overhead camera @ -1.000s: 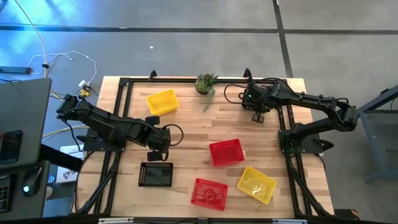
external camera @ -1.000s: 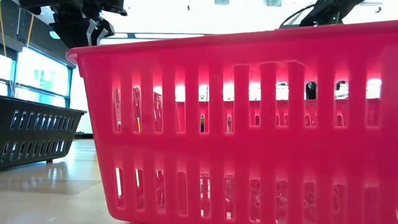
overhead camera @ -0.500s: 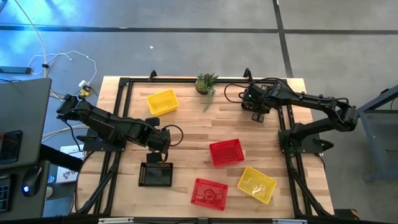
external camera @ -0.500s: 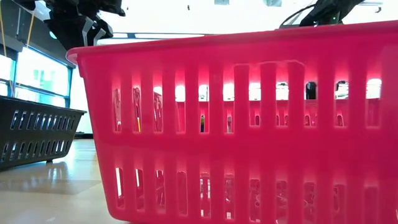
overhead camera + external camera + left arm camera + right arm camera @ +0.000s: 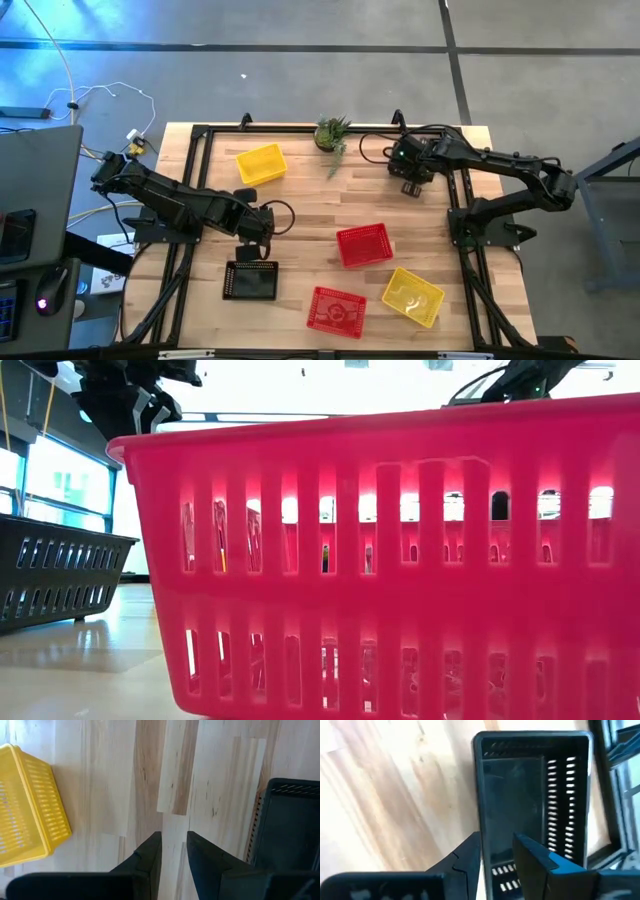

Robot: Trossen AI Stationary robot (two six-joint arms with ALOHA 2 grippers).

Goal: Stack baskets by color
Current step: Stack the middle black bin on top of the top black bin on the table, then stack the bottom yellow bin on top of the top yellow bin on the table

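1. Left arm (image 5: 180, 205): matte black jointed links, with a thin black cable looping at 3 o'clock of its wrist.
2. Right arm (image 5: 500, 170): the same black segmented build, a black cable arcing beside its wrist.
3. Left gripper (image 5: 173, 851): two dark, wedge-shaped fingers.
4. Right gripper (image 5: 496, 855): matching dark tapered fingers with bevelled edges.

Even overhead light falls on the bench (image 5: 300, 200); soft shadows lie beneath the arms. Bright windows glare behind the looming, blurred red basket (image 5: 400, 560). Wrist views look soft.
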